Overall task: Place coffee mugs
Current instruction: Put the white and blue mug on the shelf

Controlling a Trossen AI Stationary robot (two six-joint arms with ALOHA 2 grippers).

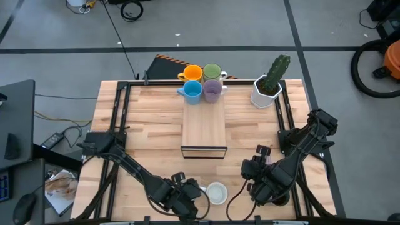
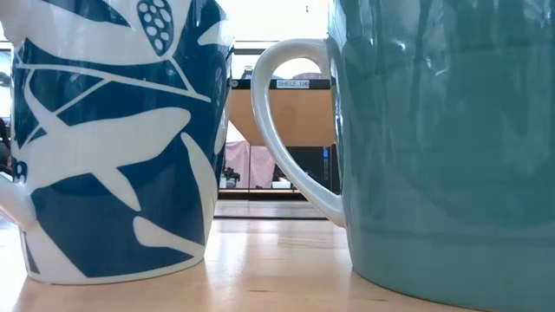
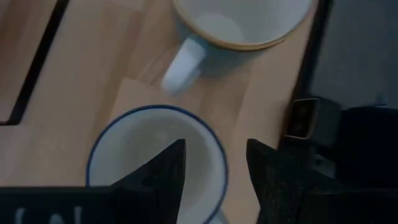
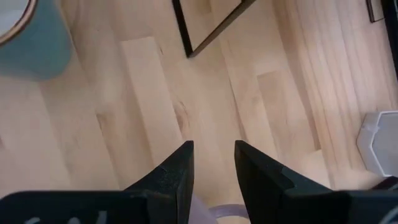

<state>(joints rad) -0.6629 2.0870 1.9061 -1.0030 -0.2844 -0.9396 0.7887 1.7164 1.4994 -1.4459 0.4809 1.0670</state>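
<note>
Four mugs, orange [image 1: 192, 73], green [image 1: 211, 70], blue [image 1: 192, 91] and purple [image 1: 212, 91], stand at the far end of a wooden board [image 1: 204, 128]. At the near edge stand a blue-and-white patterned mug [image 2: 113, 139] and a teal mug with a white handle [image 2: 442, 139]. My left gripper [image 1: 187, 190] is open above the patterned mug [image 3: 149, 162]. One finger is over its opening and one past its rim, and neither touches it. The teal mug [image 1: 217, 192] stands just to its right. My right gripper [image 1: 257, 184] is near the table's near right, part open, with something lilac in view. My right gripper [image 4: 214, 155] points down at the table, with a small lilac piece [image 4: 214, 213] between its two fingers, far back near their base. I take it for part of a purple mug. The fingers hide the rest, but they hold no part of it.
A white faceted planter with a cactus [image 1: 270, 86] stands at the far right, also seen in the right wrist view [image 4: 379, 143]. Black frame rails run along both table sides [image 1: 115, 125]. Bare wood lies between the board and the near mugs.
</note>
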